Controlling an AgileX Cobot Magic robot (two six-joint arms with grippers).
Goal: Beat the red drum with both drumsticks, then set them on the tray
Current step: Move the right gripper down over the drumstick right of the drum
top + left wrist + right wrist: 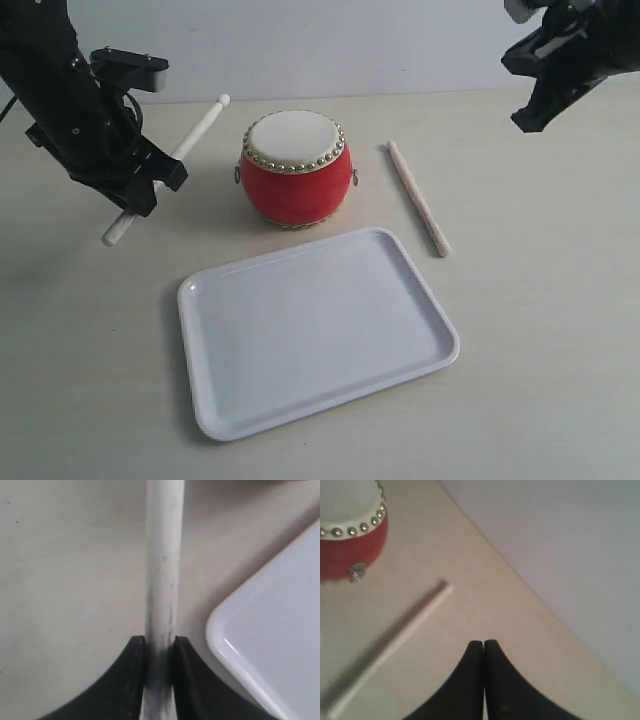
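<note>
Two drumsticks; one drum; one tray

A robot lab bench: bare pale table against a blank grey wall, black left arm at ten o'clock, right arm at two, with props laid out, drum at twelve, tray at six.

red drum, tray, end effector holding drumstick
</note>
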